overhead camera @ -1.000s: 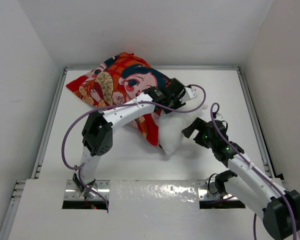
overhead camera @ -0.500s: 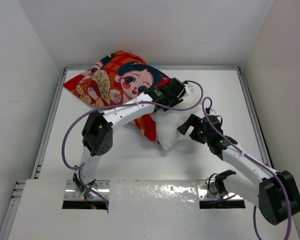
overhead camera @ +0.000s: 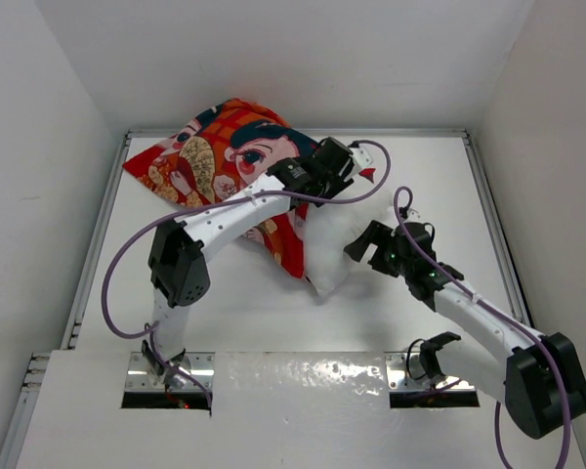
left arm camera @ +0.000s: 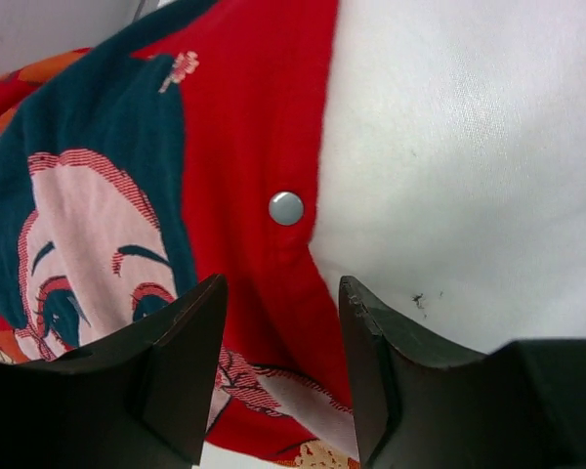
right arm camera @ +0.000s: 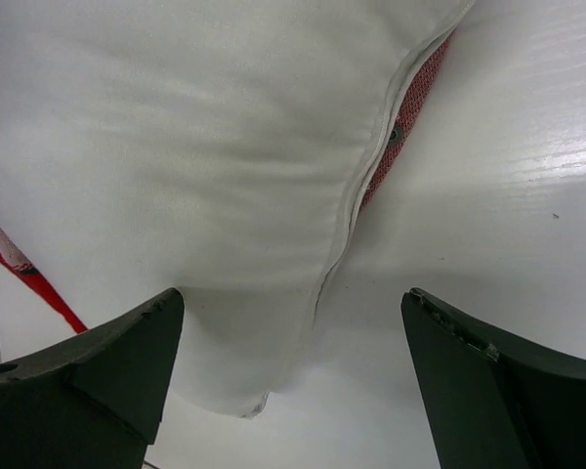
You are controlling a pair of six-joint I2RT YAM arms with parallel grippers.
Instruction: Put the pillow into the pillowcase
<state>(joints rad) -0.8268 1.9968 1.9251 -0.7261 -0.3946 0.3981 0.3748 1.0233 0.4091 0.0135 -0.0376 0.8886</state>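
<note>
Since a second ago the pillowcase [overhead camera: 225, 156] has slid up and left, the left arm has carried its wrist toward the upper middle of the top view, and the right arm has moved only a little beside the pillow.

The pillow [overhead camera: 324, 259] lies at the middle of the top view, on the white bench [overhead camera: 225, 303]. Its white bulk shows from just below the left wrist down to a rounded corner in the lower middle. The pillowcase spreads from the pillow's left side into the upper left of that view, printed face up, and a red strip of it runs down along the pillow's left edge. In the left wrist view the red hem lies on the white cushion, with a silver snap [left arm camera: 286, 207] close to the hem's edge.

The left fingers [left arm camera: 171, 381] stand partly apart above that hem. The fabric shows through the gap between them and nothing is pinched there.

In the right wrist view the right fingers [right arm camera: 88, 381] are spread wide, with the pillow's corner in the gap and neither finger touching it. The pillow's piped seam [right arm camera: 356, 195] runs diagonally there, and a sliver of red fabric shows beneath it at the upper right.

A purple cable [overhead camera: 127, 254] loops off the left arm at the left of the top view.
</note>
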